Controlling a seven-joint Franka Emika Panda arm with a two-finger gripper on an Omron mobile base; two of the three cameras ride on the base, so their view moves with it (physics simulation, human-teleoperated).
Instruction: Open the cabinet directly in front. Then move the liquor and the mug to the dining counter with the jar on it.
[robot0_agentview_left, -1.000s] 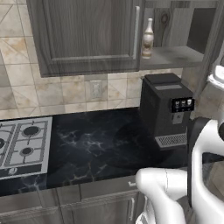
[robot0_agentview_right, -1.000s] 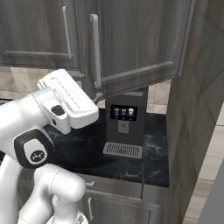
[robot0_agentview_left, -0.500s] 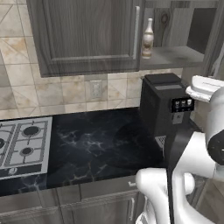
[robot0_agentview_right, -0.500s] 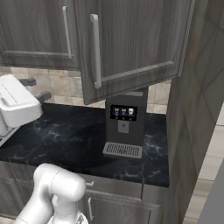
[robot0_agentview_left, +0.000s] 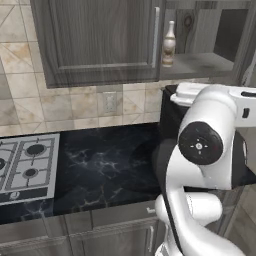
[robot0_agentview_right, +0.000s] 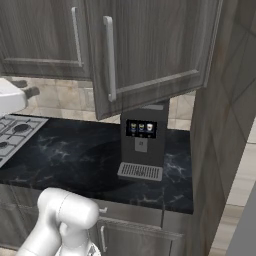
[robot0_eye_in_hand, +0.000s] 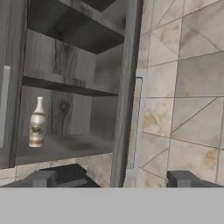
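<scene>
Left base view, left to right: the gas hob (robot0_agentview_left: 27, 162) is set into the black counter (robot0_agentview_left: 110, 165); above it hangs the cabinet (robot0_agentview_left: 100, 40), its left door shut, and to the right of that door the open compartment exposes the liquor (robot0_agentview_left: 169, 44), upright at the front left of the lower shelf. The white arm (robot0_agentview_left: 205, 150) covers the coffee machine (robot0_agentview_left: 170, 107) below. Right base view: the cabinet's right door (robot0_agentview_right: 150, 50) stands swung out over the coffee machine, its bar handle (robot0_agentview_right: 109, 57) toward the camera. Hand view: the liquor (robot0_eye_in_hand: 37, 123) stands at the left on the lower shelf (robot0_eye_in_hand: 65, 146), the open door is seen edge-on at centre, and tiled wall (robot0_eye_in_hand: 183, 87) lies to the right. The gripper (robot0_eye_in_hand: 111, 179) is spread wide and holds nothing, its fingertips (robot0_eye_in_hand: 41, 178) well short of the bottle. The mug cannot be made out on the visible shelf. Judged risks: the gripper is aimed at the door edge, not the bottle, so a straight advance would likely strike the door; the slim bottle, near the shelf front, could tip and fall if nudged off-centre.
</scene>
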